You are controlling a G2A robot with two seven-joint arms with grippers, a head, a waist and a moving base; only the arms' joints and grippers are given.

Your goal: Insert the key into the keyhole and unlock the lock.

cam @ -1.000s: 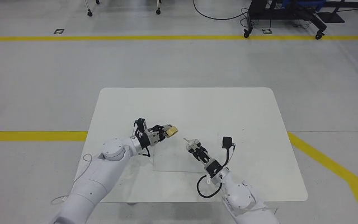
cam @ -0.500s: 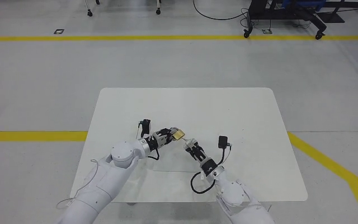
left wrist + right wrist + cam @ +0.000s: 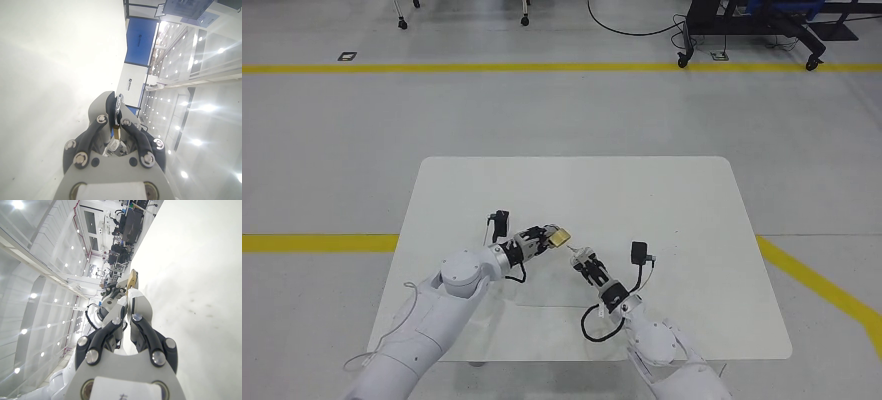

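A brass padlock (image 3: 559,238) is held above the white table (image 3: 672,190) by my left gripper (image 3: 545,238), which is shut on it; the brass body sticks out past the fingertips. In the left wrist view the padlock (image 3: 117,132) sits edge-on between the fingers, with a silver part at the tips. My right gripper (image 3: 585,264) is shut on a small silver key (image 3: 575,252), whose tip points at the padlock from a short gap away. In the right wrist view the padlock (image 3: 132,279) stands just beyond my right gripper (image 3: 127,298). The keyhole is hidden.
Both arms meet over the front middle of the table. Yellow floor lines (image 3: 542,68) run behind and beside it. Wheeled equipment (image 3: 762,25) stands far back.
The left arm has swung right and carried the padlock toward the key. The right gripper has edged left and forward, so the gap between key and padlock has become small.
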